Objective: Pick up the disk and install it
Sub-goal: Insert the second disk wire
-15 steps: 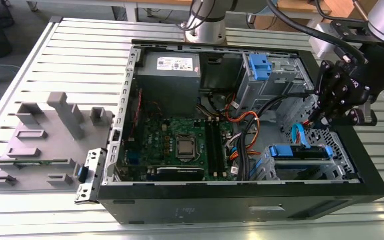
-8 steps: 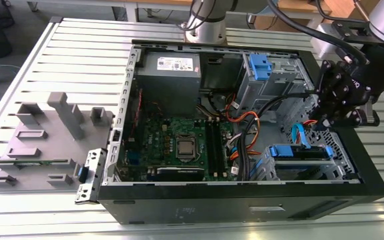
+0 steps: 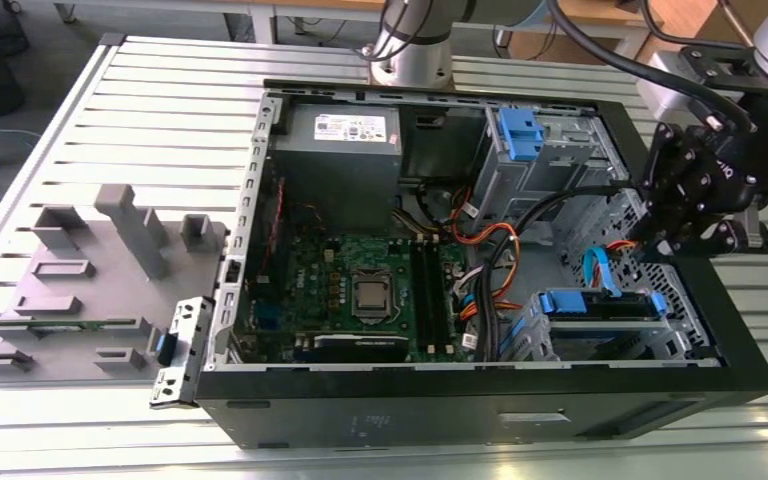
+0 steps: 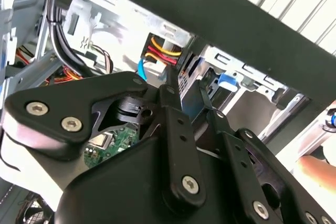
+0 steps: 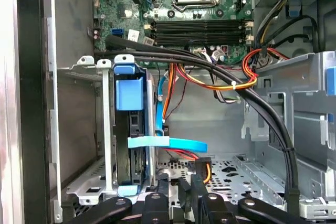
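Observation:
The disk (image 3: 600, 305) sits slotted on edge in the lower drive cage of the open computer case, at the exterior view's right. In the first wrist view the disk (image 5: 129, 135) shows its dark edge between the metal rails, with the blue carrier handle (image 5: 128, 94) on its end. My gripper (image 3: 667, 245) hangs over the case's right wall, just beyond that cage. Its black fingers (image 5: 185, 192) stand a little apart with nothing between them, clear of the disk. The second wrist view shows the gripper (image 4: 187, 97) pointing at the cage.
A flat blue data cable (image 5: 168, 144) and orange, red and black wire bundles (image 5: 226, 80) cross the space beside the disk. The case also holds a motherboard (image 3: 357, 290), a grey power supply (image 3: 337, 135) and an upper cage with a blue bracket (image 3: 518, 135). A grey fixture (image 3: 91, 280) lies at left.

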Available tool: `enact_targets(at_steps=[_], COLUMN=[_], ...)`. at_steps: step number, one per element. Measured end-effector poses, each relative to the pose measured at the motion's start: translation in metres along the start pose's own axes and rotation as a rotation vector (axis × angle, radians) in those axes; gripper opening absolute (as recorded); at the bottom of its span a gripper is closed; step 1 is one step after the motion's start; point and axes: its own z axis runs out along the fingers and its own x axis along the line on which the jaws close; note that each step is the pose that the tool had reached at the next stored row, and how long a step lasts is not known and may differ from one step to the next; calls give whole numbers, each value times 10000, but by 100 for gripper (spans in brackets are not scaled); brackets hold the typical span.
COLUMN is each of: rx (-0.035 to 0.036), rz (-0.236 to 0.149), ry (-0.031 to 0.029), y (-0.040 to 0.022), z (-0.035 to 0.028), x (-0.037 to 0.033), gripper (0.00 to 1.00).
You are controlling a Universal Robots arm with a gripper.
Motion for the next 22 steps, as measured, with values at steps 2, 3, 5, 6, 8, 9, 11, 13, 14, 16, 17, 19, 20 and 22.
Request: enact_targets(at_steps=[2,3,5,6,8,9,11,13,14,16,17,19,20,22], rx=[-4,-9,-24,-33,-42,-43,-45,-46,-47,-48,-49,-50,-51,-52], rz=[0,-1,-1,-1,-1,0,0,-1,-1,-1,-1,-1,-1,-1], ry=[0,0,2,1,4,5,5,3,3,3,3,3,3,3], y=[-34,-55,-89,-97,-99,-98,-99,-99,-99,-99,-99,-99,-99,-99], z=[11,21,46,58,64,64,65,67,67,68,68,68,69,69], x=[-2,-3,-5,-6,-6,-6,-6,-6,-6,-6,-6,-6,-6,-6], gripper=[31,31,31,31,31,31,31,31,31,23,23,16,16,16])
